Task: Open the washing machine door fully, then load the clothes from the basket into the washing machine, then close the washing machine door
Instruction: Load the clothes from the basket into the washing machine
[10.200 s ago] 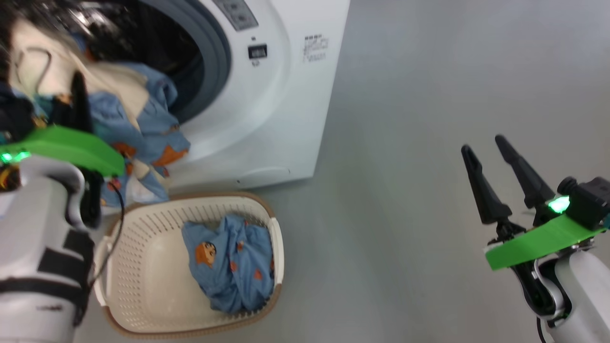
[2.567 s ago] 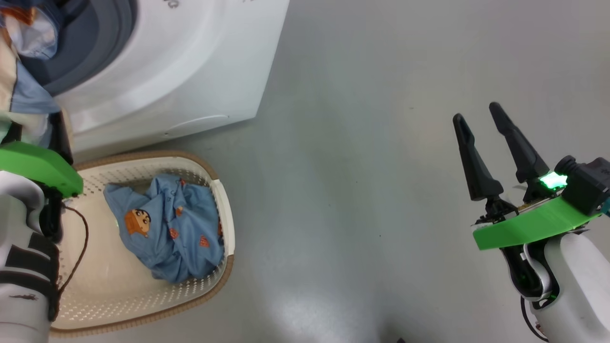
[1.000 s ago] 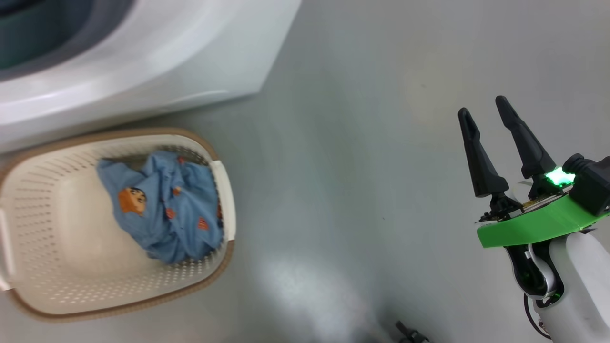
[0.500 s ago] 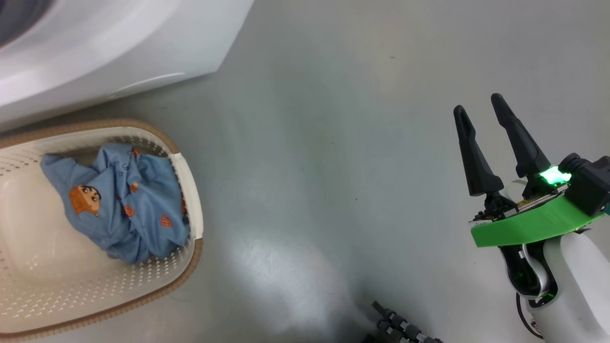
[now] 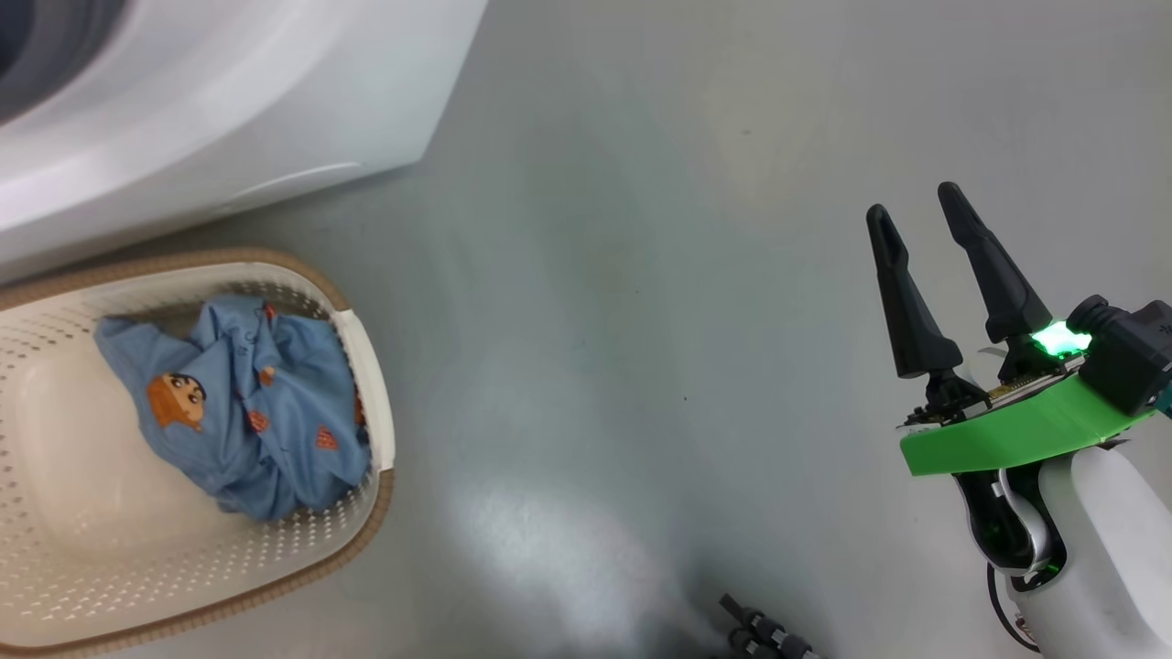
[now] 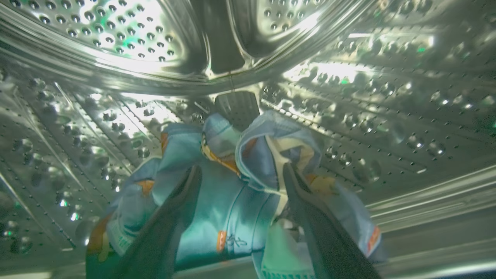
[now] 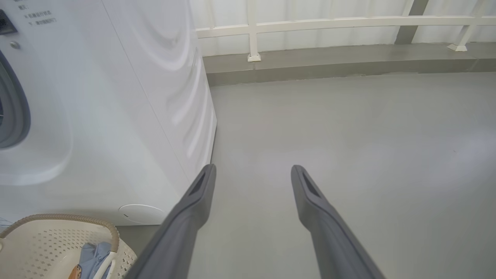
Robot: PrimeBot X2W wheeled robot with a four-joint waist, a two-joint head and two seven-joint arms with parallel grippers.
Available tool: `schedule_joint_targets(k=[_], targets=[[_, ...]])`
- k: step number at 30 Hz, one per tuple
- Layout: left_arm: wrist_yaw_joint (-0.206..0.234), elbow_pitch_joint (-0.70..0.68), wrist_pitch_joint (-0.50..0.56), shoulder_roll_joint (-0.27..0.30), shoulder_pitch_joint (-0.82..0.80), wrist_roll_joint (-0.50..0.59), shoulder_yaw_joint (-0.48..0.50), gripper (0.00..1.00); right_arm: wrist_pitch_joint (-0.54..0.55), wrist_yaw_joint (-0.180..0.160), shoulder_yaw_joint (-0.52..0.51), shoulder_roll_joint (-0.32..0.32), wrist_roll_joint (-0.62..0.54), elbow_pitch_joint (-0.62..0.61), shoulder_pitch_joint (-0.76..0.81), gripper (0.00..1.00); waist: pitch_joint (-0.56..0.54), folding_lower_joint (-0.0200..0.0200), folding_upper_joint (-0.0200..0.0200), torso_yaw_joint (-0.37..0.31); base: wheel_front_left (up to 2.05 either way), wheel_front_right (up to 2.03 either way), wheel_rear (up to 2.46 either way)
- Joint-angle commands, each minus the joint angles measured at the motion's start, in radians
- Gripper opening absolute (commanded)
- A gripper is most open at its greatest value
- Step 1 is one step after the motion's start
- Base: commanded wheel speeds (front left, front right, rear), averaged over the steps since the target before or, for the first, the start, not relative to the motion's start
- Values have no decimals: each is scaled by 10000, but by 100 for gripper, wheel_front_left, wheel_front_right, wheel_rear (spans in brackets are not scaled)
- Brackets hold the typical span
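Note:
Inside the perforated steel drum (image 6: 348,116) of the washing machine (image 5: 229,91), my left gripper (image 6: 242,172) is open. Light blue clothes (image 6: 217,209) with orange figures and a cream edge are bunched between and behind its spread fingers. The cream basket (image 5: 371,366) sits on the floor before the machine, one crumpled blue piece (image 5: 247,412) lying in it. My right gripper (image 5: 911,203) hangs open and empty over bare floor, far right of the basket. In the right wrist view the right gripper (image 7: 254,167) points past the machine's corner (image 7: 116,116), the basket (image 7: 58,240) at lower left. The washing machine door is out of view.
Grey floor spreads between the basket and my right arm. A white railing (image 7: 329,23) on a raised ledge runs along the back. The grey gasket (image 7: 11,108) shows at the left edge. A dark cable-like part (image 5: 760,631) pokes in at the bottom edge.
The head camera has shifted, and my left arm with its bundle of clothes has left that view. My left jaws have opened. The right gripper, still open, has moved lower, and the basket's blue piece stays as before.

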Motion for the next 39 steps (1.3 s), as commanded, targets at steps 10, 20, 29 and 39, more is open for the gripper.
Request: schedule_joint_targets(k=[10, 20, 29, 39], targets=[[-230, -560, -2536, 117, 1712, -599, 179, 100, -80, 44, 272, -171, 0, -21, 8, 100, -848, 0, 0, 433, 0, 0, 0], [-280, -693, -4279, -299, 3722, -1047, 115, 100, -80, 44, 462, -482, 76, 204, 77, 100, -2158, 0, 0, 795, 0, 0, 0], [-284, -1546, -4635, -860, 5575, -1256, 78, 100, -80, 44, 553, -754, 227, 408, 367, 100, -3436, 0, 0, 1211, 0, 0, 0], [-27, -3477, -4645, -1216, 7837, -1256, 551, 100, -80, 44, 566, -1002, 397, 606, 854, 100, -4715, 0, 0, 1749, 0, 0, 0]])
